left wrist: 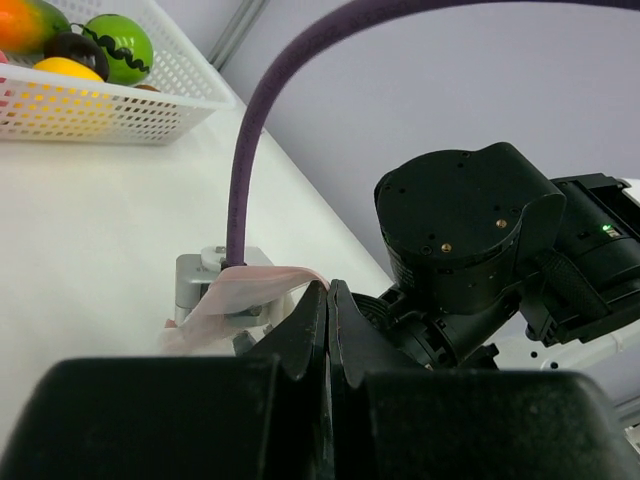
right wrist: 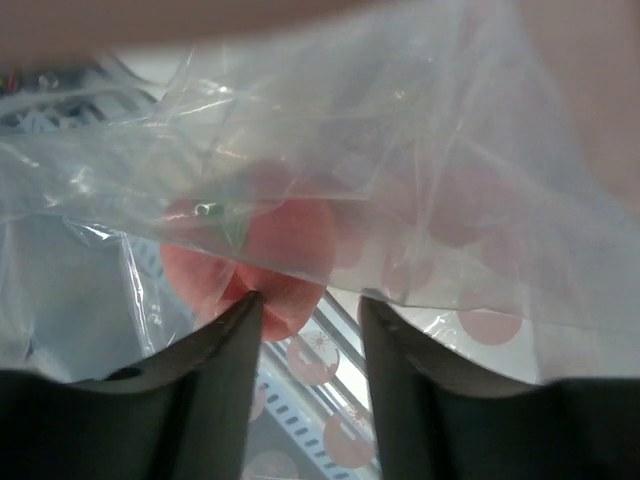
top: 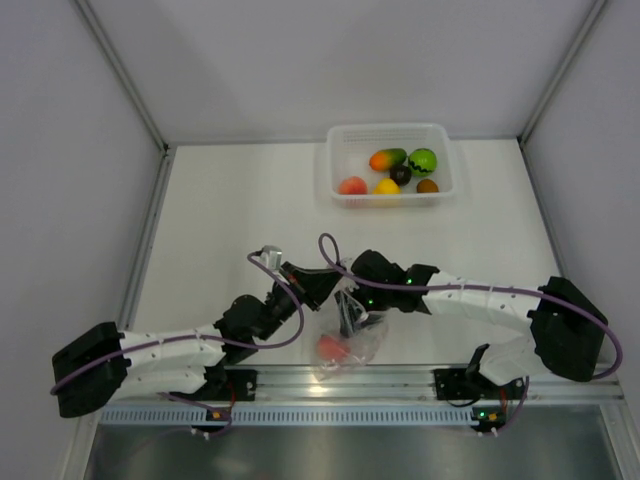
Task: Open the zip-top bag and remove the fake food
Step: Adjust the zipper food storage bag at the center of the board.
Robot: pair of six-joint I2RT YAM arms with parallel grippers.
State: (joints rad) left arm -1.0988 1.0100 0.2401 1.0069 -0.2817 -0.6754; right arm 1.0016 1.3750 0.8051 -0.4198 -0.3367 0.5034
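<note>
One pink-red fruit (right wrist: pixel 255 260) in zip-top bag (right wrist: pixel 450 120), right wrist close-up

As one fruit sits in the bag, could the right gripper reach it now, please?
Probably yes: the left gripper holds the zip-top bag, and the right gripper, jaws open, seems just short of the pink-red fruit.

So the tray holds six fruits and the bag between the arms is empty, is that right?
Not quite: the bag is not empty; one pink-red fruit lies inside it, as the top external view shows. The rest is right.
</note>
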